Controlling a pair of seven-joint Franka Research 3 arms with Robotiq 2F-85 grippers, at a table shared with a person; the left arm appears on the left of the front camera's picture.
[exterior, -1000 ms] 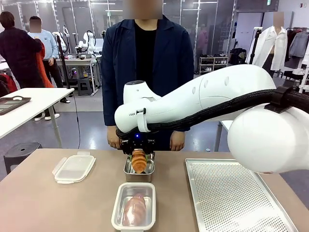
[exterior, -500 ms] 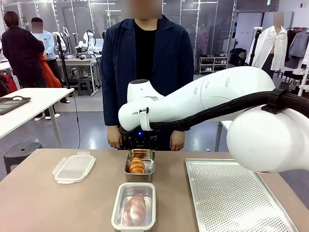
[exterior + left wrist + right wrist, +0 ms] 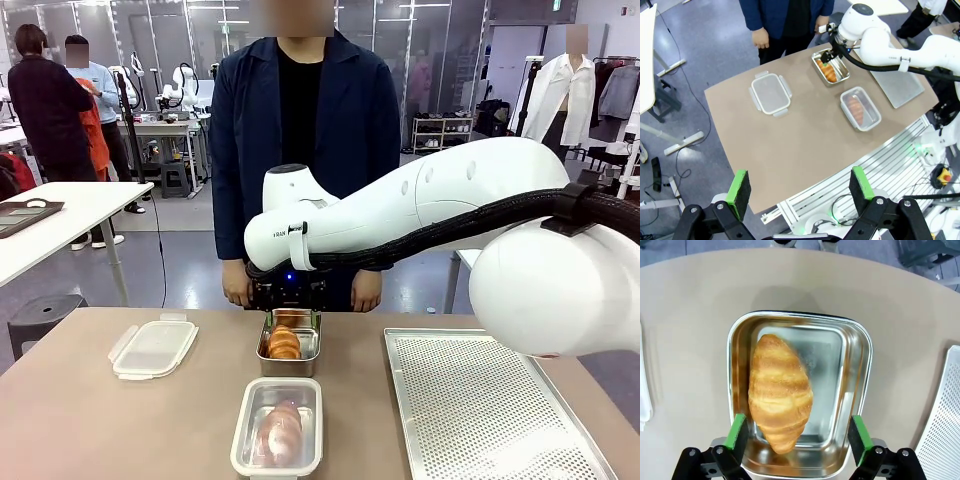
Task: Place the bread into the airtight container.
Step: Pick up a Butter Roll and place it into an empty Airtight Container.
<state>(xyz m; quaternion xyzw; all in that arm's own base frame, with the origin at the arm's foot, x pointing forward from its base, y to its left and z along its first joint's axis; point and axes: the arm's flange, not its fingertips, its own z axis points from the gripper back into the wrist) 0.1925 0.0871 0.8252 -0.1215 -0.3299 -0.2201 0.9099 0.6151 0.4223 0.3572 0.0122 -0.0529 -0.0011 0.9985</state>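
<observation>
Croissant (image 3: 780,392) is seen in the tin (image 3: 858,390) beneath wide right jaws (image 3: 797,432); a careless descent could crush it.

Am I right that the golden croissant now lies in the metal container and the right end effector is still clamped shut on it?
Not quite. The golden croissant does lie in the metal container, but the right end effector is open. In the right wrist view, its green pads stand wide apart above the container, clear of the bread.
</observation>
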